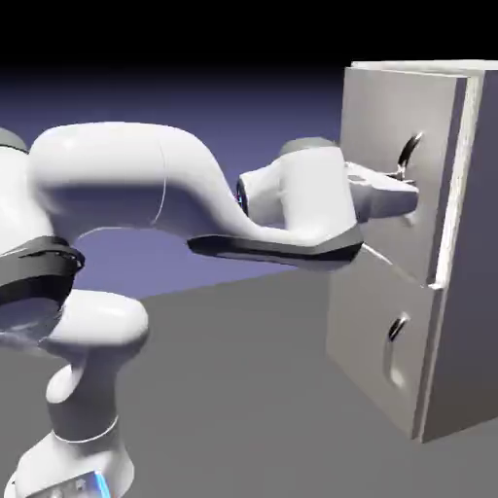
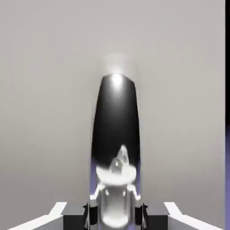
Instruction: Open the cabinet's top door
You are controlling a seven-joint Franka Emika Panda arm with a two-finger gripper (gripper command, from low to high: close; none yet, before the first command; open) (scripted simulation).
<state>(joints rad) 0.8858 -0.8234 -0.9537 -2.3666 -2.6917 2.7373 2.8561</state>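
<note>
grey floor (image 1: 224,389) (backdrop (image 1: 204,263) blue-violet)

The cabinet (image 1: 474,243) stands upright at the exterior view's right, and its grey top door (image 1: 399,117) sits ahead of the jaws, its curved, shiny bar handle (image 2: 116,121) running right between them!

The exterior view's edges cut off the cabinet (image 1: 472,253) — and the arm's base (image 1: 83,459).
</note>
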